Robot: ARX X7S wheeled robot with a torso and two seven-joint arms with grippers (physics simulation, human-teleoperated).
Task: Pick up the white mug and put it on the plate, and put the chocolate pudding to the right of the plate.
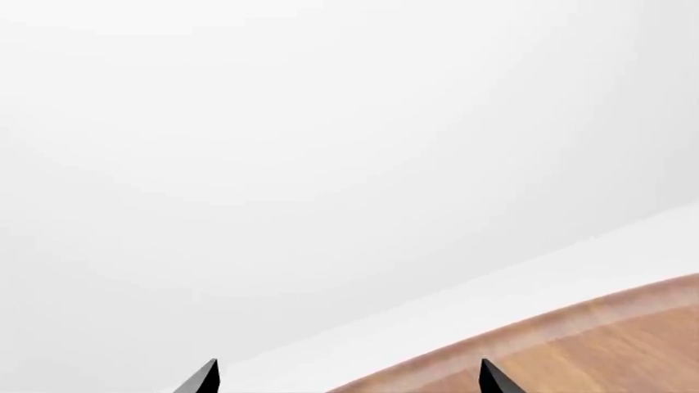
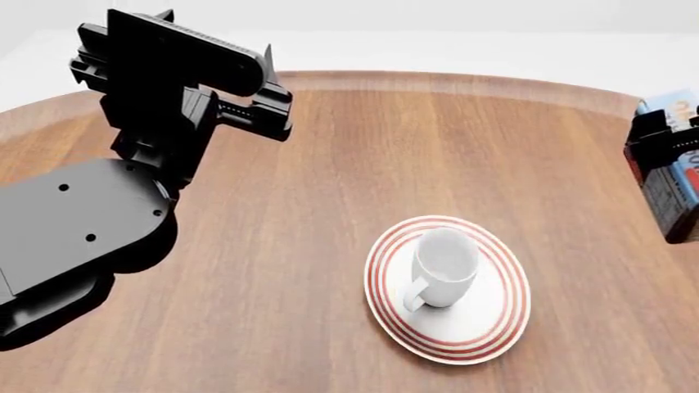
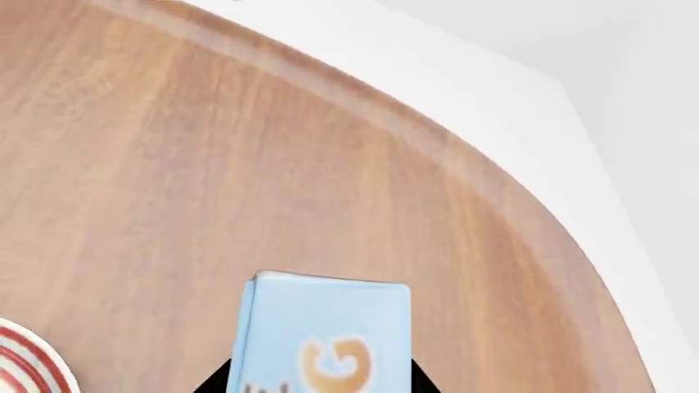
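The white mug (image 2: 446, 265) stands upright on the plate (image 2: 486, 332), which has red-orange rings and lies on the wooden table (image 2: 327, 205); the mug's handle points toward the near side. My right gripper (image 3: 319, 385) is shut on the chocolate pudding (image 3: 324, 336), a light blue carton with orange lettering, held above the table. In the head view the carton (image 2: 686, 176) shows at the right edge, to the right of and beyond the plate. The plate's rim (image 3: 28, 360) shows in the right wrist view. My left gripper (image 1: 349, 378) is open and empty, raised at the far left over the table edge.
The round table's far edge (image 2: 437, 80) curves along the back, with white floor beyond it. My left arm (image 2: 98, 213) fills the left of the head view. The table's rim (image 1: 568, 327) shows in the left wrist view.
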